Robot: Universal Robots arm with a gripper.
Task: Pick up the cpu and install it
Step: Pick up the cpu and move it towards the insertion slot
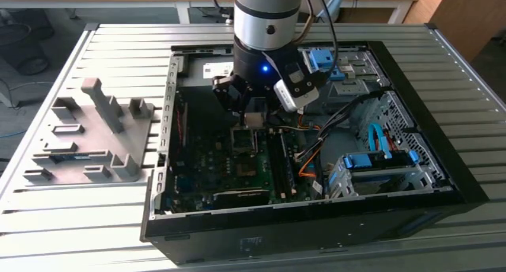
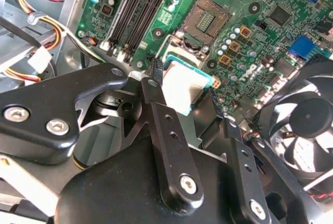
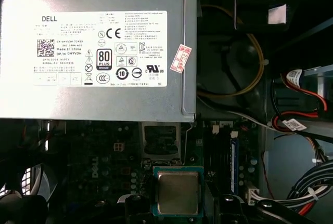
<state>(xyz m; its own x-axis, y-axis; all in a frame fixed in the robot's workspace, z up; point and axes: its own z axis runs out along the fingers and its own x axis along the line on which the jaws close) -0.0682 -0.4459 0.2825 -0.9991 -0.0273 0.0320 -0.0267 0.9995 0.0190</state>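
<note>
1. Silver-topped cpu [image 2: 182, 88] sits clamped between the fingers of my gripper [image 2: 184, 81], above the motherboard [image 2: 260, 31].
2. First wrist view adds the power supply [image 3: 99, 52] bordering the open socket [image 3: 161, 140], beside the cpu.

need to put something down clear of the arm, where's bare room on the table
Bare slatted table between the grey fixture tray and the near edge, and at the exterior view's right of the case. Inside is crowded: cables, drive cage, jaws gripping the cpu.
</note>
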